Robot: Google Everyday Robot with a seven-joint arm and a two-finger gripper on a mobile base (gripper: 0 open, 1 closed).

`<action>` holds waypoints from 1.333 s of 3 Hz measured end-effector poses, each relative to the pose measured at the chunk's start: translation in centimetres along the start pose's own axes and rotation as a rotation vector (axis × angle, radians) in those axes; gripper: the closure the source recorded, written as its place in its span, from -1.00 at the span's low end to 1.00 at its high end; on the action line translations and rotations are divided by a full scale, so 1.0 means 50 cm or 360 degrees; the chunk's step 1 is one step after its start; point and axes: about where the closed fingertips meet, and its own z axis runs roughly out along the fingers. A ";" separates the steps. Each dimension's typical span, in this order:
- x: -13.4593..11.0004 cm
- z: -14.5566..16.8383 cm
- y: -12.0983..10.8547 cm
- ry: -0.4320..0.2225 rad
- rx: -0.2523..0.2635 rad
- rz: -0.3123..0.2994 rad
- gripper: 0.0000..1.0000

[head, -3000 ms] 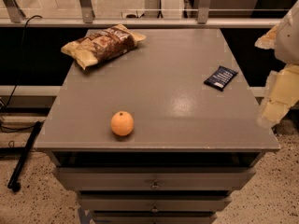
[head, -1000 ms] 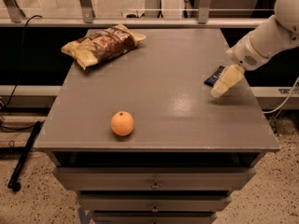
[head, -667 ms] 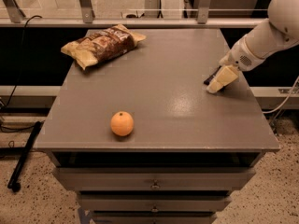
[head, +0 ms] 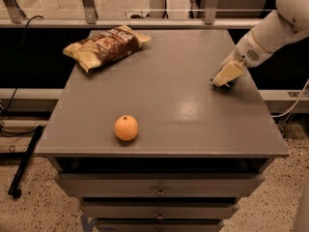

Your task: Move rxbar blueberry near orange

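The orange [head: 126, 127] is a small round bright fruit near the front left of the grey table [head: 164, 95]. The rxbar blueberry [head: 232, 83] lies near the table's right edge. Only a dark sliver of it shows under the gripper. My gripper [head: 227, 74] comes in from the right on a white arm and is down on top of the bar. It is far to the right of the orange and a little behind it.
A brown-and-tan crinkly chip bag [head: 104, 45] lies at the table's back left. Drawers [head: 159, 191] sit under the tabletop. A rail with metal posts [head: 154, 21] runs behind the table. A black cable and a pole [head: 24, 163] are on the floor at left.
The arm has swung in from the right and come down onto the bar, which showed fully before and is now mostly covered. The orange and the chip bag have not moved.
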 end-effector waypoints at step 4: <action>-0.077 -0.070 0.375 -0.0294 -0.0592 -0.0207 1.00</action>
